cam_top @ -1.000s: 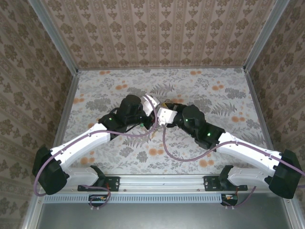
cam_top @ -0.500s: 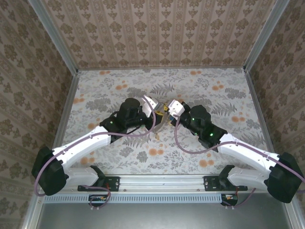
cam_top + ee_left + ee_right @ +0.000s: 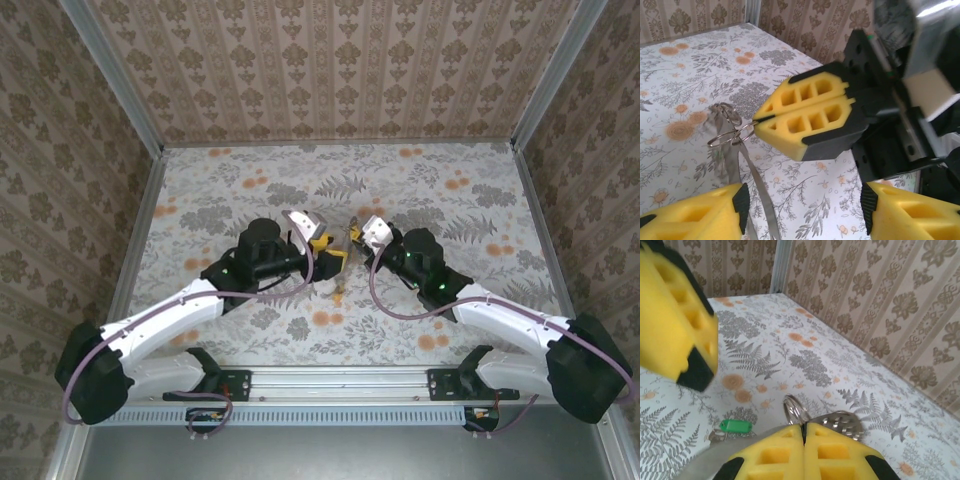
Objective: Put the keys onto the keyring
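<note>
The keyring (image 3: 729, 132) is pinched by the right gripper (image 3: 804, 432), its 2 fingers pressed together (a green key (image 3: 735, 426) is seen just below). The left gripper (image 3: 804, 200) is spread wide, facing it.

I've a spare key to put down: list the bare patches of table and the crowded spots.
Bare: the strip of table along the back wall; the right side, between right arm and right wall; the far-left corner. Crowded: the centre, where the open left gripper faces the right gripper, shut on the keyring, a green key lying close by.
</note>
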Controlling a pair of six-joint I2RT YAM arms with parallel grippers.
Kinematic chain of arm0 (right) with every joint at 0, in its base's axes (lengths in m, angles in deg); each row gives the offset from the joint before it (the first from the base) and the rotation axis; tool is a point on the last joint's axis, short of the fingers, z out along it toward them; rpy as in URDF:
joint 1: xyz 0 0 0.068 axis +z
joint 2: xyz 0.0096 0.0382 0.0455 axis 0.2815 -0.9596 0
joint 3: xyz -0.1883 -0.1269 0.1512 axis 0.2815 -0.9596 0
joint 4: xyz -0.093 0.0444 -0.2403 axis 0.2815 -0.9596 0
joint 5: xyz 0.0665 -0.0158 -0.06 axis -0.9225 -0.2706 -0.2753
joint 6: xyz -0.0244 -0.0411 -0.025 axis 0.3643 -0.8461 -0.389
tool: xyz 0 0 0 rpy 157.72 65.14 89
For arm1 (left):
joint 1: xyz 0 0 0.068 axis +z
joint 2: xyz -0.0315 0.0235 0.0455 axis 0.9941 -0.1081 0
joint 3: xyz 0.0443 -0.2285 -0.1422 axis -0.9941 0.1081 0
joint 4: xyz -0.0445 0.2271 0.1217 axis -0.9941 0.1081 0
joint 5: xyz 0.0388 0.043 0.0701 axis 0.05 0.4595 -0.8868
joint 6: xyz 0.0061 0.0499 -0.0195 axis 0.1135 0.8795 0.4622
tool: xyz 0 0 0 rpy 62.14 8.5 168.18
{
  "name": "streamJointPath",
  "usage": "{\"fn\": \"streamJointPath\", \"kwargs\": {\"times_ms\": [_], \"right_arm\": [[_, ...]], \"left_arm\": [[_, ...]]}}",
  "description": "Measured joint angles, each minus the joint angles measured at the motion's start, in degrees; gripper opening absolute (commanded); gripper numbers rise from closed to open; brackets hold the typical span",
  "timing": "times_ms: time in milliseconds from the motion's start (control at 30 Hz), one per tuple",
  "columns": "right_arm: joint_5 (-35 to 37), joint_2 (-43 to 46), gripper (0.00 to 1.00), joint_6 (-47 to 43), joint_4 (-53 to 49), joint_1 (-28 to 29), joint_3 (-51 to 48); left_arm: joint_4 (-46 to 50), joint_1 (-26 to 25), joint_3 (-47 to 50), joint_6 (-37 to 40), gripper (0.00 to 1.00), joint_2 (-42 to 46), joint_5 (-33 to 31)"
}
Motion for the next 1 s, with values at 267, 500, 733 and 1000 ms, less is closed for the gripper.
{"fn": "streamJointPath", "kwargs": {"times_ms": [267, 500, 733, 1000], "right_arm": [[-3.1, -0.3, 0.00, 0.4, 1.1, -1.7, -1.0], [-9.7, -0.2, 0.00, 0.2, 1.1, -3.4, -1.4], [-16.6, 0.1, 0.00, 0.0, 1.1, -4.0, -1.4], [-22.2, 0.2, 0.00, 0.0, 0.9, -4.2, -1.4]], "left_arm": [[-0.2, 1.4, 1.9, 0.5, 0.62, 3.6, 0.3], [0.3, 8.7, 3.7, 8.0, 0.57, 5.7, 9.1], [5.1, 11.3, 2.7, 19.7, 0.48, 2.9, 22.4], [7.2, 11.7, 0.5, 26.0, 0.21, -2.5, 27.5]]}}
